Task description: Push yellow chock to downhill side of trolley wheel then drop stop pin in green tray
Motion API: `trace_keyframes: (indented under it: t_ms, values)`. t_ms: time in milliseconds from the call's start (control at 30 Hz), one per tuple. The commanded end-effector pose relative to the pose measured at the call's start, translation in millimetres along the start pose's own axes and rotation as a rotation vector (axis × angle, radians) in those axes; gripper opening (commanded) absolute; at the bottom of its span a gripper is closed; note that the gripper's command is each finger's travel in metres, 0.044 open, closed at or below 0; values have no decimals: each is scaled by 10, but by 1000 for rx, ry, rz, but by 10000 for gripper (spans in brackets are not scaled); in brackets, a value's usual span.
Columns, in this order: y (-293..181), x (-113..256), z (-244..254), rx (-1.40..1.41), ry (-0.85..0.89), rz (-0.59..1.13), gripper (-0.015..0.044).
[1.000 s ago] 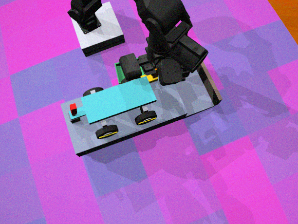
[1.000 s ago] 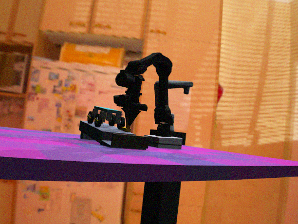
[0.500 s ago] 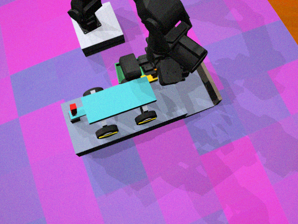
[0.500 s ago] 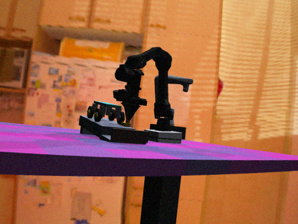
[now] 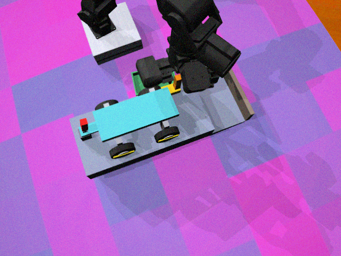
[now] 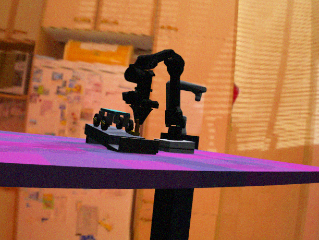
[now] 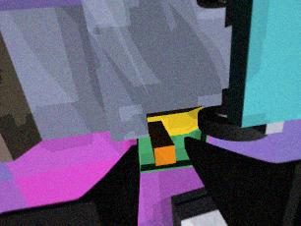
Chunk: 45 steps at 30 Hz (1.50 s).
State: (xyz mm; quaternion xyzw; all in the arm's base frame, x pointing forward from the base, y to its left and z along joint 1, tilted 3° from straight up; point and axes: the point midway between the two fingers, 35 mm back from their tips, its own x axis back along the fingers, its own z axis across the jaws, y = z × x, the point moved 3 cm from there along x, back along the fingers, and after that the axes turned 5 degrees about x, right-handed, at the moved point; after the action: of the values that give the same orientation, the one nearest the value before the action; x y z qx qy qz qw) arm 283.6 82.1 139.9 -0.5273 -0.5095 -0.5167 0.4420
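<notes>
The cyan trolley (image 5: 136, 114) (image 6: 114, 111) (image 7: 275, 64) stands on the grey ramp (image 5: 97, 161) (image 7: 172, 64). The red-headed stop pin (image 5: 83, 124) is upright in the tab at its uphill end. The yellow chock (image 5: 174, 89) (image 7: 182, 122) lies at the ramp's arm-side edge, its thin end against or very near the downhill side of the trolley's downhill arm-side wheel (image 7: 231, 130). My gripper (image 7: 161, 145) is open, its fingers either side of the chock's orange handle (image 5: 177, 82) (image 7: 165, 155), with gaps visible. The green tray (image 5: 134, 82) is beside the ramp, partly hidden by the gripper.
A brown end board (image 5: 243, 101) (image 7: 17, 118) stands across the ramp's low end. The white arm base block (image 5: 126, 28) (image 6: 177, 144) is beyond the tray. The trolley deck and wheel are close beside the fingers.
</notes>
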Motion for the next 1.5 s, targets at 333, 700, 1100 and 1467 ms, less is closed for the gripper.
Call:
trace_keyframes:
  t_ms: [333,700,1100,1467]
  values:
    - [13,413,-1,-4,-2,-8,190]
    - [189,558,-215,-45,41,-100,190]
    - [310,573,-685,342,-42,-92,190]
    - [356,593,-1186,743,-116,-40,190]
